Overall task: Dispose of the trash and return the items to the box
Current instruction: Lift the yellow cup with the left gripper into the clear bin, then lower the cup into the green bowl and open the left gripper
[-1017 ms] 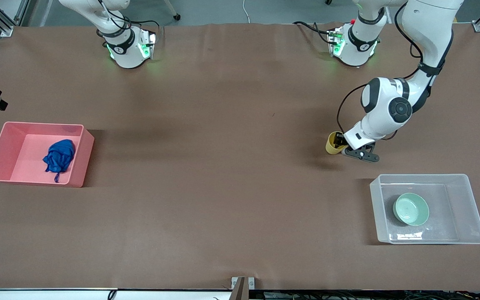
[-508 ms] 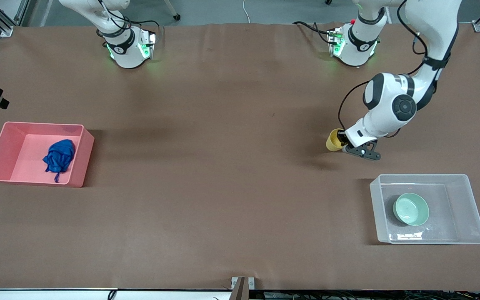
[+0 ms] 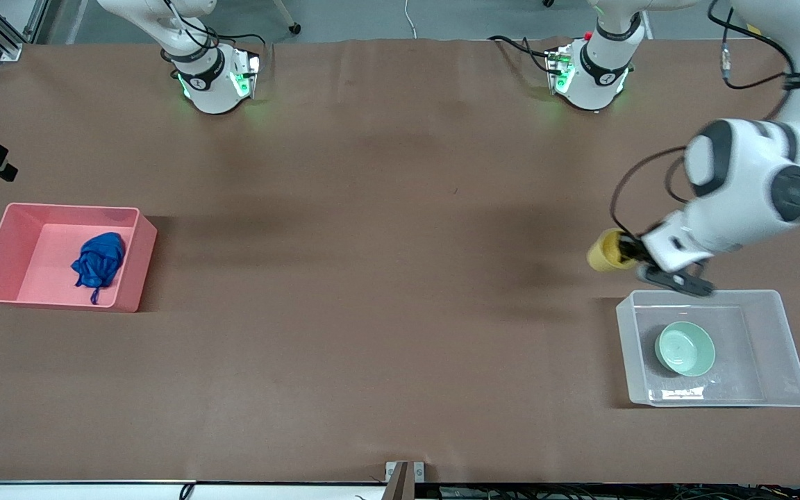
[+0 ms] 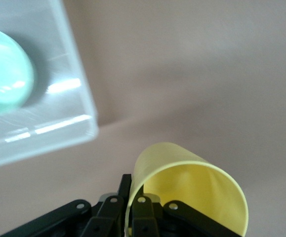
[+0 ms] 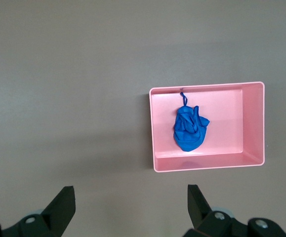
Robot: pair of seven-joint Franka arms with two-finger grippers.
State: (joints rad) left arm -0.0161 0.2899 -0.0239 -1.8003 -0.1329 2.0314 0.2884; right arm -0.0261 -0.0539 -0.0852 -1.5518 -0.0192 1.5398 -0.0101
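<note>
Carrying the cup to the clear box

Front view: the left gripper (image 3: pixel 628 254) hangs over the table just beside the clear box (image 3: pixel 789 347), clenched on the rim of the yellow cup (image 3: pixel 605 251), which tilts sideways in the air, likely so it can be tipped in. The mint bowl (image 3: pixel 685 348) already sits in the box. At the right arm's end of the table, the blue cloth (image 3: pixel 99 262) lies in the pink bin (image 3: pixel 137 267), so the trash looks handled.

Left wrist view: fingers (image 4: pixel 142 217) pinch the cup wall, one inside, one outside; the box corner and bowl show below.

Right wrist view: the right gripper (image 5: pixel 129 203) waits high over the bin, fingers spread wide and empty.
</note>
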